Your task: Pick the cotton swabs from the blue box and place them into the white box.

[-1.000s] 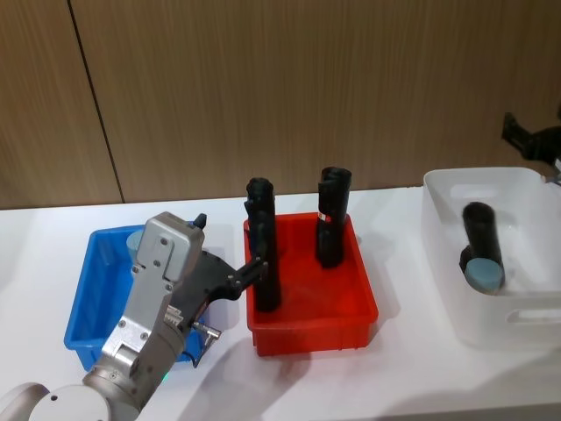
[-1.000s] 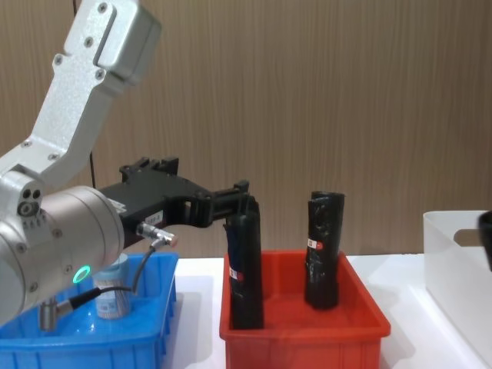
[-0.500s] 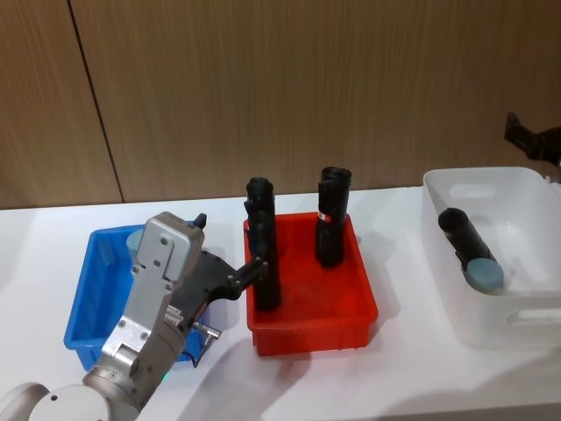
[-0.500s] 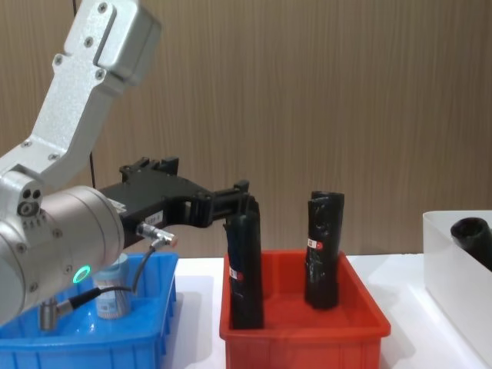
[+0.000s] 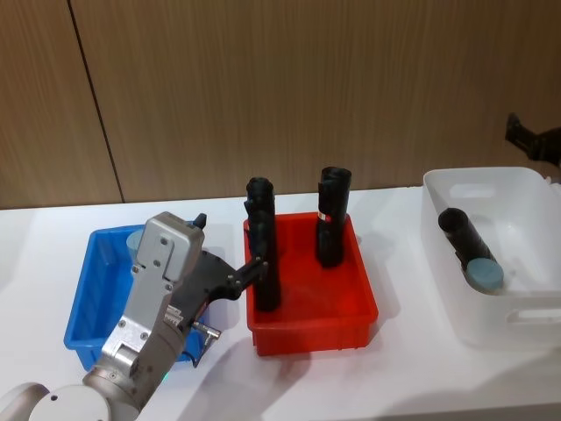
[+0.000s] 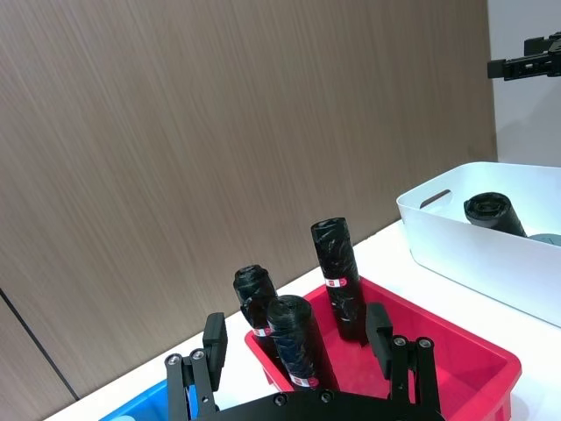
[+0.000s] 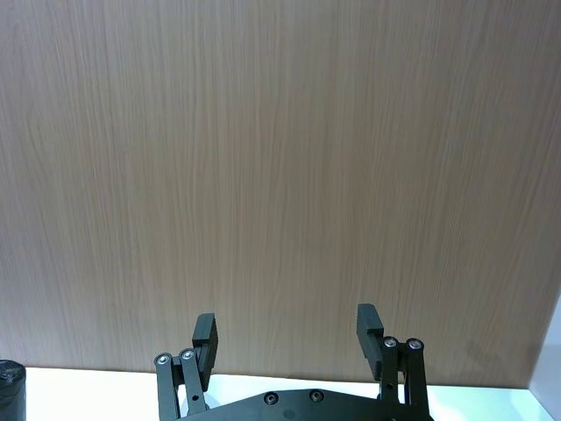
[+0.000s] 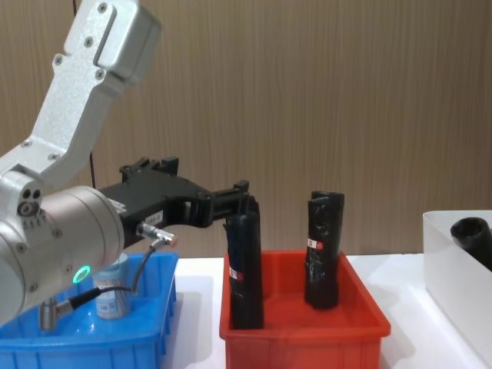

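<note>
Blue box (image 5: 88, 303) lower left holds a cotton swabs (image 8: 112, 296) jar w/ your left gripper (image 6: 298, 342) wide open, empty above; right gripper (image 7: 287, 338) open too, empty, parked upper right beyond white box (image 5: 535, 329).

blue box (image 5: 88, 303) bright blue; white box (image 5: 456, 189) translucent white; rolls (image 5: 263, 254) black

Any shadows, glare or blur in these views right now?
Head view: the red bin casts a soft shadow on the white table. Chest view: the left arm looms large and near. Left wrist view: the black rolls look crisp.
</note>
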Robot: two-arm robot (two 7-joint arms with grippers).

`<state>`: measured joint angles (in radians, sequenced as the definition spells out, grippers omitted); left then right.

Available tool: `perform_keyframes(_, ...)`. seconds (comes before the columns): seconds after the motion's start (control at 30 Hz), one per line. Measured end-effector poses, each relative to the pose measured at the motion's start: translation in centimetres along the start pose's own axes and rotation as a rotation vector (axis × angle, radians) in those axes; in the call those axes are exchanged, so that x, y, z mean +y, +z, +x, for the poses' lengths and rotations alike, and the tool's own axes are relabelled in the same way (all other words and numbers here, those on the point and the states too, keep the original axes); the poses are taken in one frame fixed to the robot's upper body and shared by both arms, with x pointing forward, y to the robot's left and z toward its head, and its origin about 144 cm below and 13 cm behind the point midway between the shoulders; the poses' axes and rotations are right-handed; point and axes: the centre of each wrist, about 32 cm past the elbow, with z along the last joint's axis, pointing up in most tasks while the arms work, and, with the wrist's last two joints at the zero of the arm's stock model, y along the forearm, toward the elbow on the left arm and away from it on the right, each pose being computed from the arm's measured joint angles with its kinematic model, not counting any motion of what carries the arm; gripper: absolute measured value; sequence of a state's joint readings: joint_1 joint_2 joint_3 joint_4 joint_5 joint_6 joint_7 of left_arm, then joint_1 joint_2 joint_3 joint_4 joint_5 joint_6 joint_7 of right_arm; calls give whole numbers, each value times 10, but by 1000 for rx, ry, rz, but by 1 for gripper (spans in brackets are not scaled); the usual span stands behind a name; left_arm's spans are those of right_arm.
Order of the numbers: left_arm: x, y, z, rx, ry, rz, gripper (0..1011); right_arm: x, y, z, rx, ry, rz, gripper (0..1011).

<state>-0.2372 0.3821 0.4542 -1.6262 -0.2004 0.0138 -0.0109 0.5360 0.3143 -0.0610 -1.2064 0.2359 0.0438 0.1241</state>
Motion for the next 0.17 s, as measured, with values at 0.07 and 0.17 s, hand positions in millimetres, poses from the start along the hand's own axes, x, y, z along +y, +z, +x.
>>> perform_keyframes(0.07,0,0,0,0,0,0,1003,0,0,0,0,0,0,1002)
perform_keyframes(0.17,0,0,0,0,0,0,1003,0,0,0,0,0,0,1002)
